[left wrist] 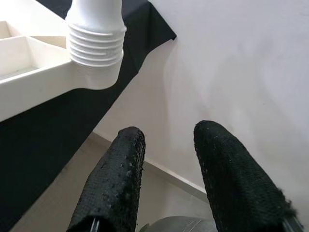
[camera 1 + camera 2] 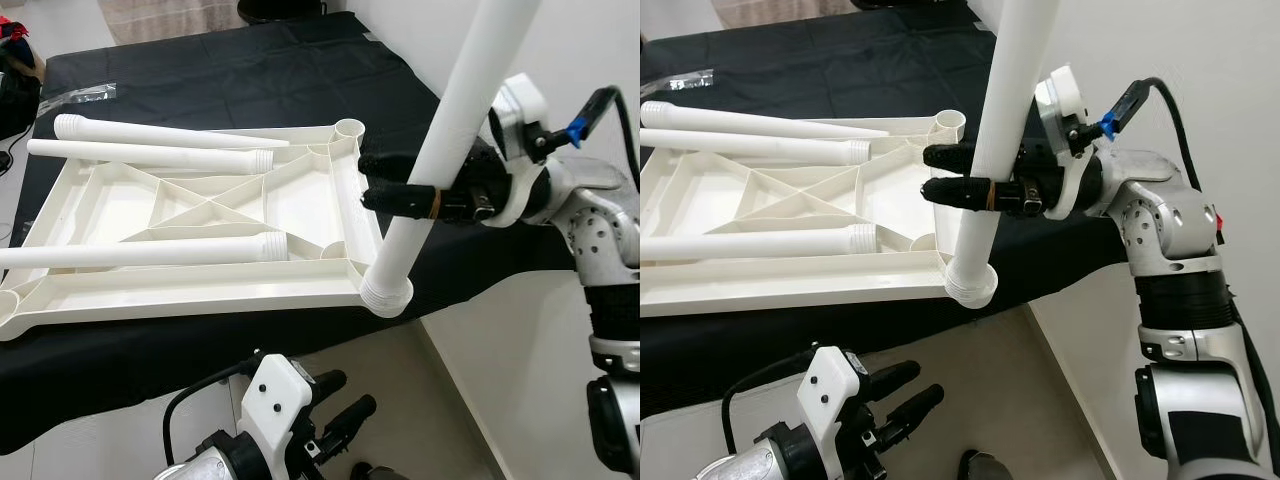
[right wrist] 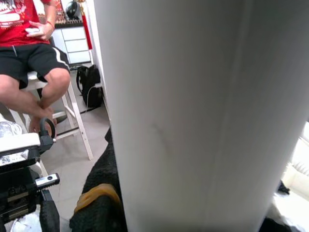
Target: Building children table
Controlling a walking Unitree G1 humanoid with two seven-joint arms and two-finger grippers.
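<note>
I see my right gripper (image 2: pixel 385 180) clamped across a white plastic table leg (image 2: pixel 455 140), holding it steeply tilted, its ribbed threaded end (image 2: pixel 386 292) low at the near right corner of the tabletop (image 2: pixel 130 300). That end hangs right at the edge of the black cloth (image 2: pixel 250 70), at the mouth of the corner socket; I cannot tell whether it touches. To its right the pale wall (image 2: pixel 590 50) stands near, so room on that side is tight.

The white tabletop lies upside down on the cloth, its underside a grid of moulded ribs with a round socket (image 2: pixel 348 128) at the far right corner. Three more legs (image 2: pixel 150 133) lie across it, smooth tubes with threaded ends.

My left gripper (image 2: pixel 340 405) hangs low in front of the covered surface, fingers (image 1: pixel 113 179) parted and holding nothing, over beige floor (image 2: pixel 420 400).

In the right wrist view a seated person (image 3: pixel 34 58) in a red shirt and black shorts sits on a white stool (image 3: pixel 77 121).
</note>
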